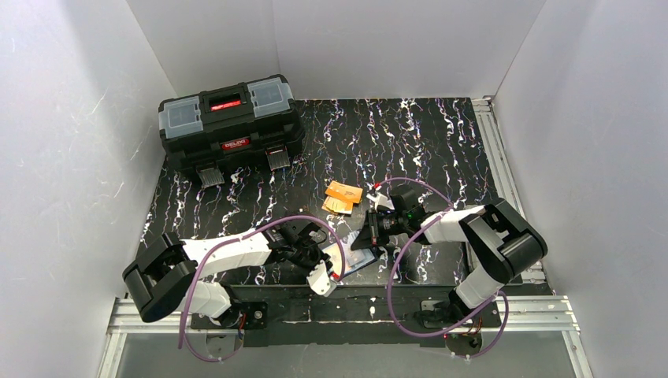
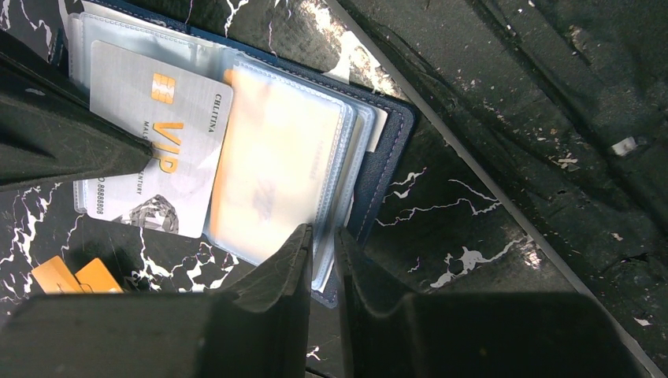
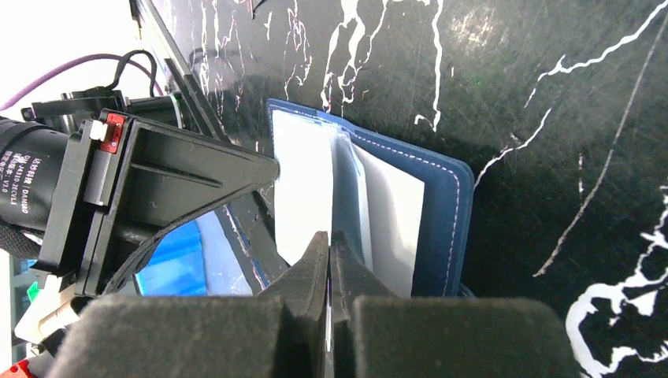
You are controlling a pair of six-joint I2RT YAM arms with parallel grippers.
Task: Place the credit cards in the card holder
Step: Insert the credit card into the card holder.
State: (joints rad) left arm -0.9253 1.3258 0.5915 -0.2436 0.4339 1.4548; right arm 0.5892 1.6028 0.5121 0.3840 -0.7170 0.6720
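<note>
The card holder [image 2: 386,150] lies open on the table near its front edge, navy outside, with clear pockets fanned out. One pocket holds an orange-yellow credit card [image 2: 276,165]. A whitish-grey VIP card [image 2: 150,134] lies over the holder's right half; whether it sits inside a pocket I cannot tell. My left gripper [image 2: 323,240] is shut on the holder's left edge, with pocket leaves and cover between its fingers. My right gripper [image 3: 329,240] is shut on the VIP card. Two more orange cards [image 1: 343,197] lie loose just behind both grippers.
A big black toolbox [image 1: 230,122] stands at the back left. The table's front edge and metal rail [image 1: 354,307] run right beside the holder. White walls close in the left, back and right sides.
</note>
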